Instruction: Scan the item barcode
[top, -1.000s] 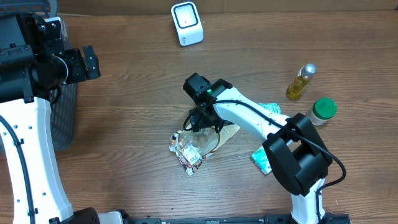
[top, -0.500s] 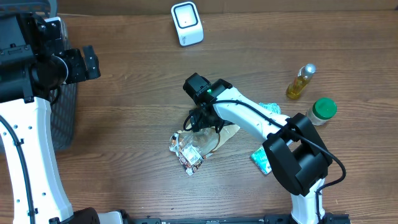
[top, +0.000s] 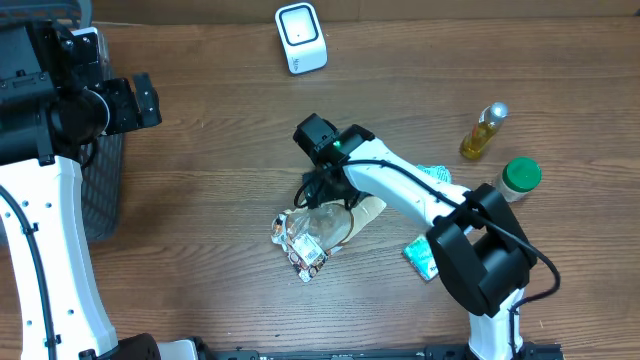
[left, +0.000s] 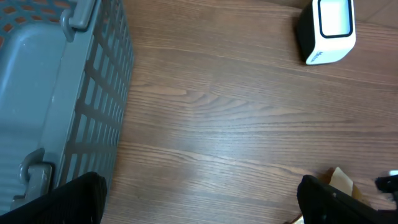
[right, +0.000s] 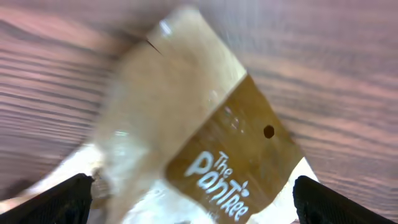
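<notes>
Now the right gripper (top: 322, 192), fingers spread wide, is hovering over the Pantree snack bag (right: 211, 143); the left gripper (left: 199, 202) is gaping wide beside the grey basket (left: 56, 93).

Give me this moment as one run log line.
phase: retreat | right end effector: open, over snack bag, not gripped | left end effector: open, by basket | scanner: on table, far side

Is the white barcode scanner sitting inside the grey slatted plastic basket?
No, the white barcode scanner stands on the wooden table, well apart from the grey slatted basket at the left.
</notes>
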